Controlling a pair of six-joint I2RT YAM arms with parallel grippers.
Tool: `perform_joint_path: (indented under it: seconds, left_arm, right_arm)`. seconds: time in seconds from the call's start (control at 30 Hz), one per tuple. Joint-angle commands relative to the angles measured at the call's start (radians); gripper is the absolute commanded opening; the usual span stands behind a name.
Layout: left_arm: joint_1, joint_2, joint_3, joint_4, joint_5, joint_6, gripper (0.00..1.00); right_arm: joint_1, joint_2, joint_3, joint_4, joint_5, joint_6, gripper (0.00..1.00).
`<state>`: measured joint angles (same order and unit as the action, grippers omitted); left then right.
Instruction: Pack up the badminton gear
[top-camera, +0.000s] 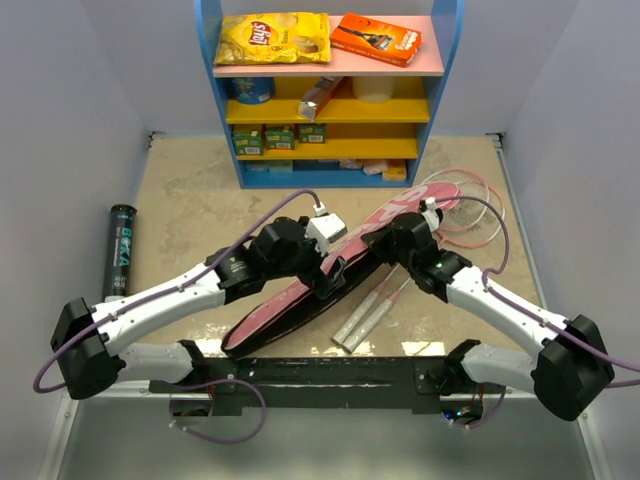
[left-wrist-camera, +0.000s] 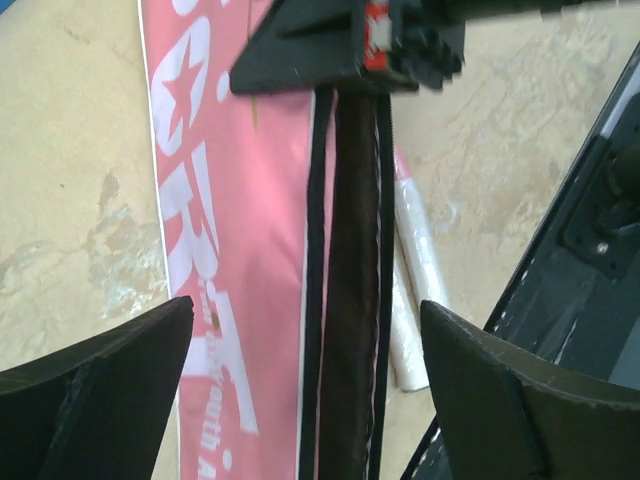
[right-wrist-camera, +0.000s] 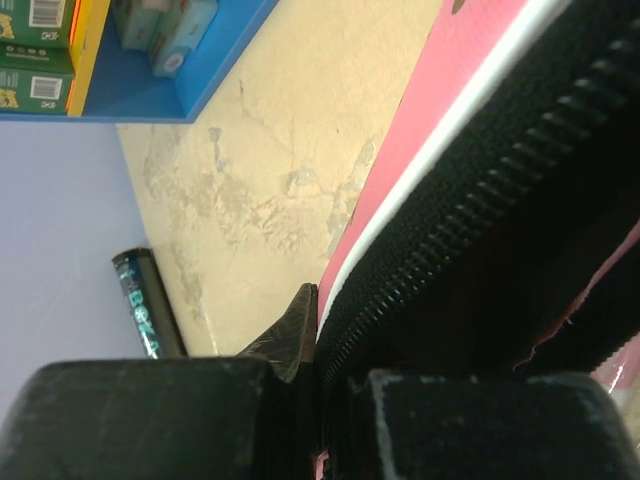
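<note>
Pink bag (top-camera: 290, 300) lay diagonally on the table (top-camera: 190, 190) between both arms, white racket handles (top-camera: 368, 312) just beside it; left gripper (left-wrist-camera: 305, 303) hung over its open zip, fingers spread wide; right gripper (right-wrist-camera: 318, 345) was pinched tight on its black zip edge.

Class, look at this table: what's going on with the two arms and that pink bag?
The pink bag lies diagonally on the table, unzipped. The right gripper is shut on the zip edge; the left gripper hangs open above the bag. The rackets' white handles lie beside the bag, and the black tube lies apart at the left.
</note>
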<state>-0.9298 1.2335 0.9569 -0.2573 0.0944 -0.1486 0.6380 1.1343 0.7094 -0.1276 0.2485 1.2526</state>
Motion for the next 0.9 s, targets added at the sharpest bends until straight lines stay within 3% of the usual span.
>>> perform_joint_path:
  seconds: [0.0, 0.23, 0.43, 0.53, 0.77, 0.87]
  left_arm:
    - [-0.052, -0.032, -0.004, -0.127, -0.129, 0.060, 1.00]
    - [-0.092, -0.103, -0.064, -0.188, -0.243, 0.015, 1.00]
    - [-0.087, -0.256, -0.161, -0.109, -0.357, -0.130, 1.00]
    - [-0.083, -0.293, -0.187, -0.074, -0.354, -0.115, 1.00]
    - [-0.076, -0.166, -0.106, -0.250, -0.386, -0.125, 1.00]
    - [-0.081, -0.166, -0.130, -0.246, -0.297, -0.103, 0.95]
  right_arm:
    - [-0.032, 0.024, 0.084, -0.006, 0.008, -0.067, 0.00]
    - [-0.072, 0.016, 0.113, -0.014, -0.041, -0.123, 0.00]
    - [-0.113, -0.044, 0.088, -0.030, -0.075, -0.156, 0.00]
    - [-0.127, -0.071, 0.067, -0.029, -0.094, -0.163, 0.00]
    - [-0.153, -0.105, 0.058, -0.041, -0.130, -0.193, 0.00]
    - [-0.173, -0.099, 0.068, -0.049, -0.149, -0.206, 0.00]
